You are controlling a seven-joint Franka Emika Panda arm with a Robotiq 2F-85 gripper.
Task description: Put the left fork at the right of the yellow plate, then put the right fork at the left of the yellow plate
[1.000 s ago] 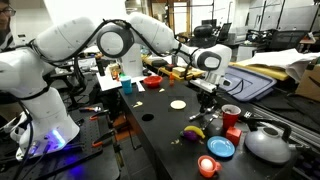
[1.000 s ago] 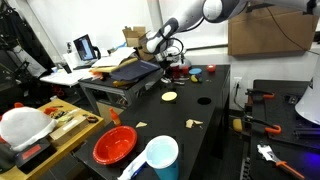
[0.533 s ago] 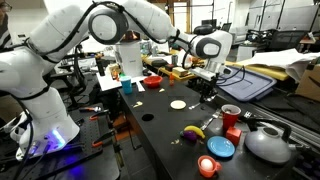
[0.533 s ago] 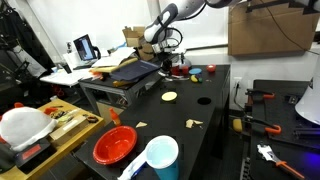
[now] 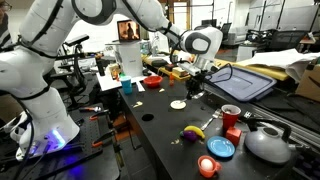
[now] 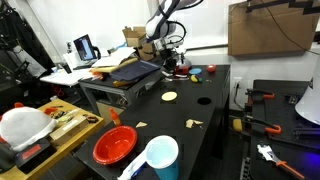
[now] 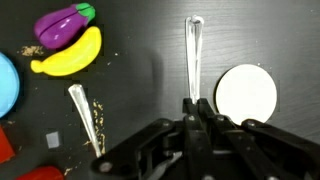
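Observation:
The pale-yellow plate [image 7: 246, 92] lies on the black table and shows in both exterior views [image 5: 178, 104] [image 6: 169, 96]. My gripper [image 7: 196, 104] is shut on the handle of a silver fork [image 7: 193, 50], which points away from me just beside the plate. In both exterior views the gripper [image 5: 196, 86] [image 6: 170, 62] hangs a little above the table next to the plate. The second fork [image 7: 85, 115] lies on the table further from the plate, near the toy banana.
A toy banana [image 7: 68, 55] and eggplant [image 7: 62, 25] lie beyond the second fork, with a blue plate [image 5: 221, 148] and red cup [image 5: 231, 115] nearby. A red bowl [image 5: 152, 82] stands at the table's far side. A metal pot [image 5: 268, 145] sits by the edge.
The arm has moved slightly toward the yellow plate and risen a little, with the fork in the gripper.

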